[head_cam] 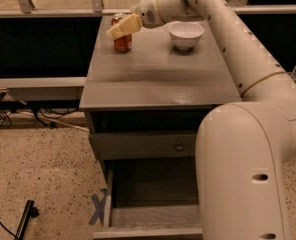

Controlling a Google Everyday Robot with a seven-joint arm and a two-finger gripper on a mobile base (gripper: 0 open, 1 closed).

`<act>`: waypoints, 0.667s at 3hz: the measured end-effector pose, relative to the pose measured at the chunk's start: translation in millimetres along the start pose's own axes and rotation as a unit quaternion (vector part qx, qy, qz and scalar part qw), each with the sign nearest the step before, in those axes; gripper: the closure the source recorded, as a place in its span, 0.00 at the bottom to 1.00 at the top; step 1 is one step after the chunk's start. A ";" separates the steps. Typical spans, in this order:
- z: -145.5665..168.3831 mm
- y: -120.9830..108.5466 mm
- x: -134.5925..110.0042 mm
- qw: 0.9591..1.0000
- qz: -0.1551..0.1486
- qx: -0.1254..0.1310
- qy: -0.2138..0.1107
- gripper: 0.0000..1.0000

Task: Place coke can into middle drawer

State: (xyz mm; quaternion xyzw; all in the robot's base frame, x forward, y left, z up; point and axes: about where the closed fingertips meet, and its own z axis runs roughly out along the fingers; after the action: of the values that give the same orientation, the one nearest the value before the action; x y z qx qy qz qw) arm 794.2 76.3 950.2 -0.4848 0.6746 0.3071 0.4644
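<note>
My pincer [123, 27], wide open, hangs at the top of the coke can [122, 43] on the bench [158, 79], to carry it to the open middle drawer [153, 216].
</note>
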 end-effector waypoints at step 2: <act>-8.8 -22.1 14.7 0.996 -0.038 0.074 0.017 0.00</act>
State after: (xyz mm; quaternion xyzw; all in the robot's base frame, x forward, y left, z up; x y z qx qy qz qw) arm 810.6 55.7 940.7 -0.4800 0.6840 0.2302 0.4987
